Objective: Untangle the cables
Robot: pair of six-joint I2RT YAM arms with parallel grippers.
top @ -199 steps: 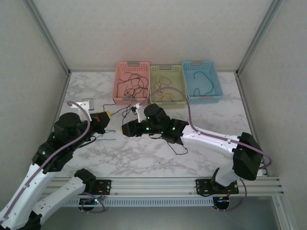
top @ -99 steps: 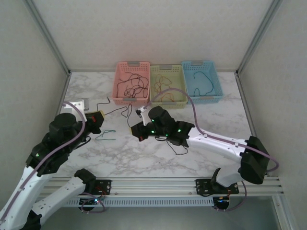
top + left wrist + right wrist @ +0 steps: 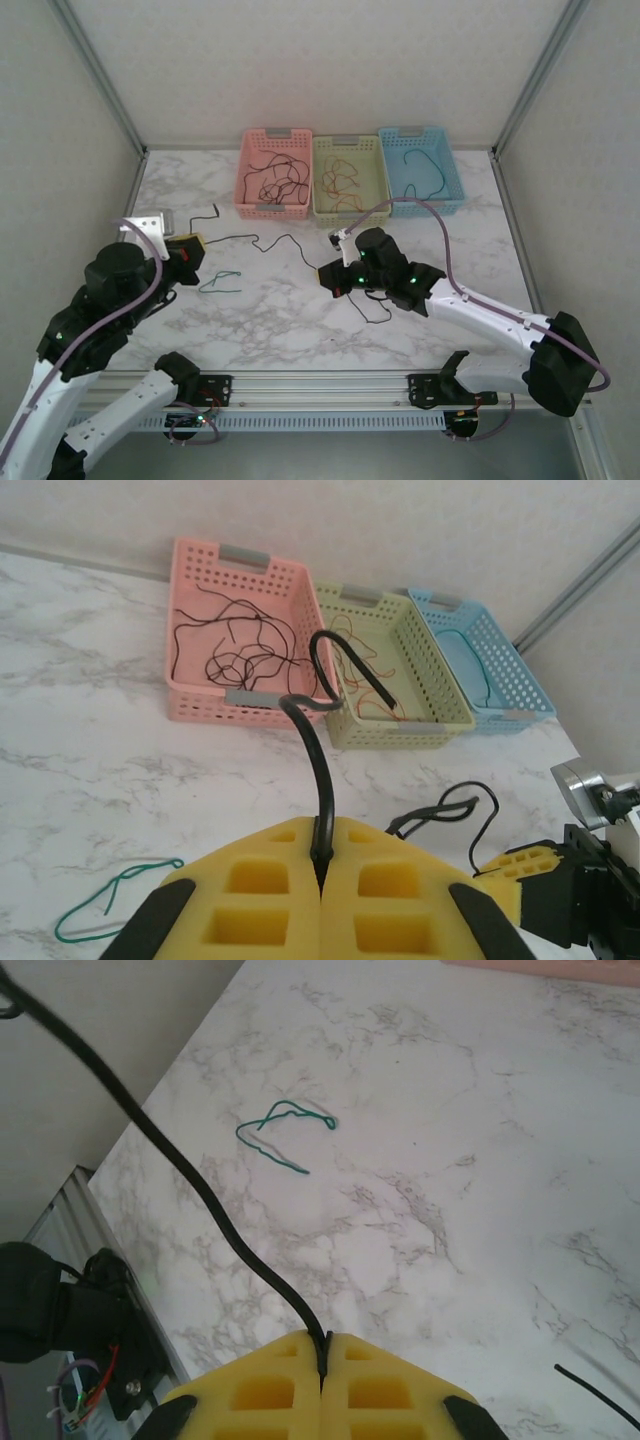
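**1. Change.** My arms have drawn apart. The right jaws have just pressed together on one stretch of the black cable (image 3: 262,240), and the left jaws stay pinched on its other end. It now runs as a shallow wave between them, just in front of the pink basket (image 3: 273,209), no longer bunched. I judge this strand nearly clear of the rest.

The green cable (image 3: 220,283) lies free on the desk (image 3: 300,330), nearer to me than the pink basket and to its left. A second black strand (image 3: 377,312) lies loose to the near right of that basket.

**2. Clearance.** Left of the pink basket, my left arm is close to the side wall (image 3: 60,150), so little outward travel remains. The desk is open to the right. The rail (image 3: 330,382) bounds the near edge.
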